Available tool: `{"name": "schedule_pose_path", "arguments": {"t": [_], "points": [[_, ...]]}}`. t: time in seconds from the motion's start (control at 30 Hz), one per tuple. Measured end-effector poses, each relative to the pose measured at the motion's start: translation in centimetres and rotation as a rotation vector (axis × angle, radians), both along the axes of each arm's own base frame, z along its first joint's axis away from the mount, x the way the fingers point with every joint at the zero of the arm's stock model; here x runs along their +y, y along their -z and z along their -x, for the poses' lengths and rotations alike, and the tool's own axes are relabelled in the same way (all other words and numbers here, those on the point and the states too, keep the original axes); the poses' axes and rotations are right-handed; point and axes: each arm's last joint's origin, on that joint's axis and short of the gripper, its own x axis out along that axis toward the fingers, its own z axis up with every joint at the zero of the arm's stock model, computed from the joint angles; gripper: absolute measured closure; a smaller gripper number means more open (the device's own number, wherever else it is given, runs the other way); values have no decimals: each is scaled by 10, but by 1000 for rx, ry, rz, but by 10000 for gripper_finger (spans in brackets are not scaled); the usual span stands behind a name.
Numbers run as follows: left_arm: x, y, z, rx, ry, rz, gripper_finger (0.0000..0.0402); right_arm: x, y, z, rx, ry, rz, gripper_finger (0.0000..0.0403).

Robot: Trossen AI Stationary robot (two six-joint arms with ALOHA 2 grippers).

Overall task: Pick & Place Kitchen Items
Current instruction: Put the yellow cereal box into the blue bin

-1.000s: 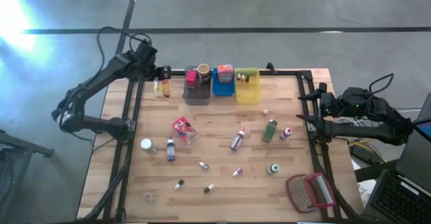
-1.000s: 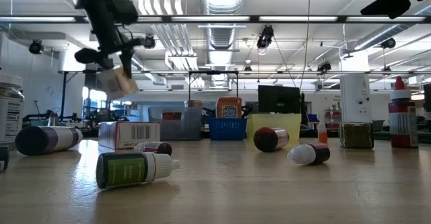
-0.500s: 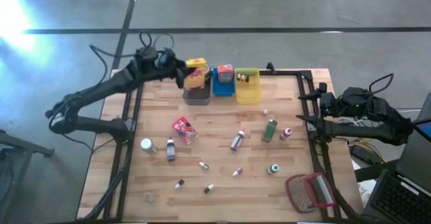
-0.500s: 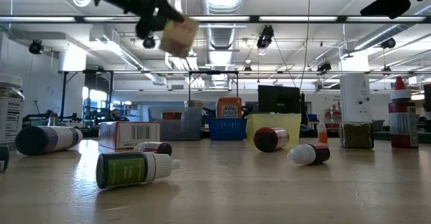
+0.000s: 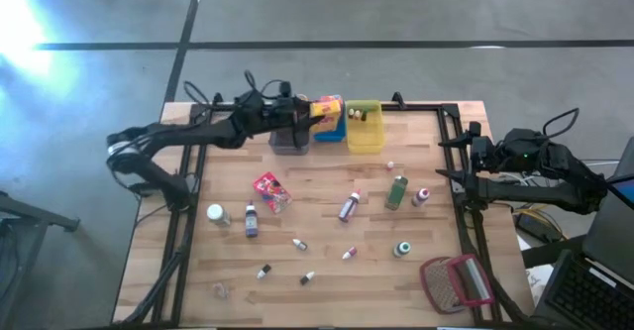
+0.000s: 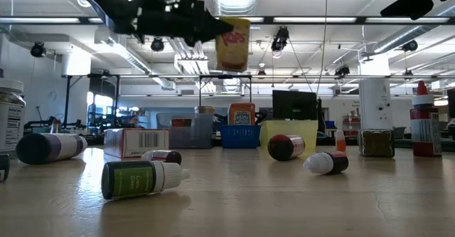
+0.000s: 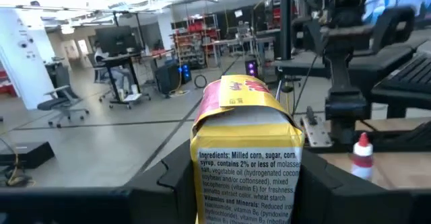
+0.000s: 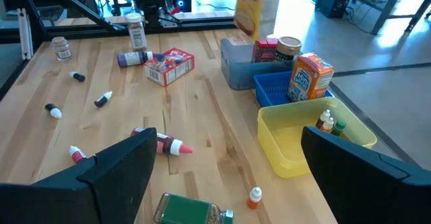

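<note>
The left gripper (image 5: 309,112) is clamped on a yellow box (image 5: 328,110), holding it in the air above the blue bin (image 5: 330,129), which stands at the far edge of the tabletop (image 5: 327,290). In the low view the box (image 6: 232,44) hangs upright, well above the bins. An orange box (image 6: 242,114) stands in the blue bin. Just beside the blue bin on one side is the grey bin (image 5: 287,140), holding a red packet (image 8: 264,50) and a jar (image 8: 289,49); on the other side is the yellow bin (image 5: 365,135), with tiny bottles (image 8: 328,122) in one end.

Nearer than the blue bin, loose items lie across the tabletop: a red packet (image 5: 270,191), a green bottle (image 5: 397,191), a purple bottle (image 5: 251,220), a white-capped jar (image 5: 216,213) and several tiny capped bottles (image 5: 299,243). A red-framed mesh object (image 5: 456,282) sits at the near right corner, well apart from the blue bin.

The right gripper (image 5: 458,162) waits at the tabletop's right edge, fingers spread apart and holding nothing.
</note>
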Motion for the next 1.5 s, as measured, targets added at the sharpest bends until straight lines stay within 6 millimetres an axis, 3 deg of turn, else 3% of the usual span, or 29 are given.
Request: {"name": "schedule_pose_path", "arguments": {"t": [0.27, 0.6, 1.1, 1.5], "points": [[46, 31, -30, 72, 81, 28, 234, 0, 0, 0, 0, 0, 0, 39], [88, 58, -34, 107, 116, 37, 234, 0, 0, 0, 0, 0, 0, 39], [115, 87, -41, 172, 100, 57, 234, 0, 0, 0, 0, 0, 0, 39], [122, 105, -48, 245, 103, 44, 234, 0, 0, 0, 0, 0, 0, 39]]}}
